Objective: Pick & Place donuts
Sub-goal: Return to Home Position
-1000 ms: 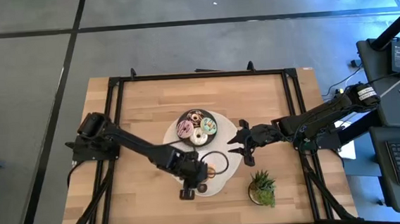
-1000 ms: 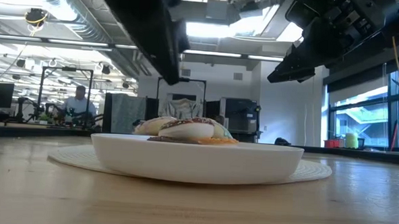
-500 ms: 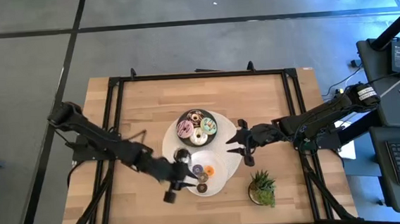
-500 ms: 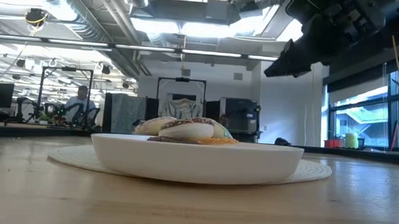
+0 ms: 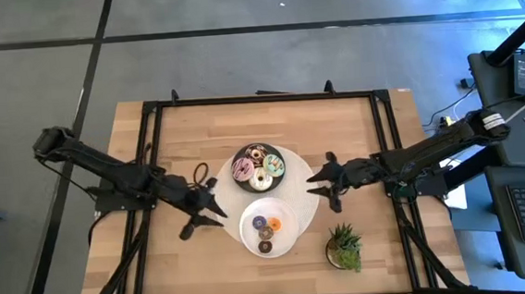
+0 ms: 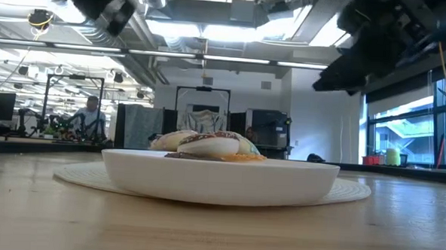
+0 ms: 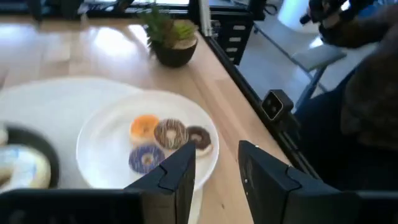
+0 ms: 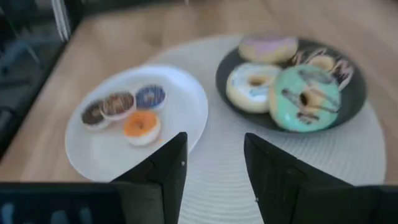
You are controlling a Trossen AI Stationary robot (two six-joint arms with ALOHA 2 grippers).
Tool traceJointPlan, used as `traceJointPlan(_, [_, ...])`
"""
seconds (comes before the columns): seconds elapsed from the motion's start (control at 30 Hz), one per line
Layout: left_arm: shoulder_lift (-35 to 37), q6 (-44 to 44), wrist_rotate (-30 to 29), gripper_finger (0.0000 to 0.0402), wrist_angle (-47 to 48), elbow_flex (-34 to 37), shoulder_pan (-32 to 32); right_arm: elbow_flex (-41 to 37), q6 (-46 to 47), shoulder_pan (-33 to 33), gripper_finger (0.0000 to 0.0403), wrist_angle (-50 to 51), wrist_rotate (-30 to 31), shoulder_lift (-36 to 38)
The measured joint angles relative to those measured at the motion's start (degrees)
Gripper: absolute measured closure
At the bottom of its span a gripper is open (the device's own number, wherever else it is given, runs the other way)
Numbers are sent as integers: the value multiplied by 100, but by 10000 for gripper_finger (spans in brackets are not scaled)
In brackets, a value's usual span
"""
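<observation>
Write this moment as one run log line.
white plate: four small donuts | gray plate: four big donuts | left gripper: open, empty, left of plates | right gripper: open, empty, right of plates

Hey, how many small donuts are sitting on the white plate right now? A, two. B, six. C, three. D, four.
D: the white plate holds four, namely the orange donut, the purple donut, the light brown donut and the dark brown donut.

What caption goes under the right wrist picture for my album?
Four mini donuts on the white plate, four big iced donuts on the dark plate, seen past the open right tool.
</observation>
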State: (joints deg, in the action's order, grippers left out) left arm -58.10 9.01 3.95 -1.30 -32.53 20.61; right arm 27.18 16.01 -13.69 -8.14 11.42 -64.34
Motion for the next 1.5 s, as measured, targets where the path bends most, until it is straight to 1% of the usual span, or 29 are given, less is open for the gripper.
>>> traceJointPlan(0.03, [128,155,-24,284,-26,150,-3,-179,23,0,242,-159,40,202])
traceJointPlan(0.1, [344,61,92,286,-153,456,-3,-558,-8,0,242,-532,149,654])
traceJointPlan(0.13, [446,-16,286,287,-410,604,-46,-726,-84,0,242,-683,177,871])
traceJointPlan(0.2, [728,-110,885,289,-976,859,-279,-1042,-224,4,242,-996,296,1301])
traceJointPlan(0.27, [977,-196,1339,289,-1299,1099,-524,-1285,-282,20,242,-1233,531,1690])
traceJointPlan(0.3, [1113,-218,1442,289,-1270,1219,-640,-1375,-269,44,242,-1287,644,1858])
traceJointPlan(0.43, [1635,-179,1475,286,-1241,1614,-1236,-1653,-237,170,242,-1308,847,2418])
traceJointPlan(0.5, [1889,-177,1848,284,-1255,1818,-1504,-1802,-281,233,242,-1305,852,2670])
traceJointPlan(0.6, [2270,-166,2341,283,-1600,2120,-1903,-1958,-293,344,242,-1317,856,3010])
traceJointPlan(0.67, [2469,-56,2502,285,-1857,2319,-2118,-2078,-325,431,242,-1306,859,3227])
traceJointPlan(0.87, [2926,261,2429,288,-1861,2744,-2704,-2387,-365,641,242,-1297,861,3778])
traceJointPlan(1.0, [3254,654,2399,284,-1858,2847,-3088,-2607,-383,722,242,-1259,859,4165])
traceJointPlan(1.07, [3446,692,2301,283,-1868,2852,-3216,-2669,-383,723,242,-1247,858,4380])
traceJointPlan(1.3, [4152,663,1735,288,-1783,2852,-3238,-2676,-431,721,242,-479,866,5102])
traceJointPlan(1.5, [4490,414,1069,284,-1498,2852,-3004,-2676,-481,721,242,160,1148,5693])
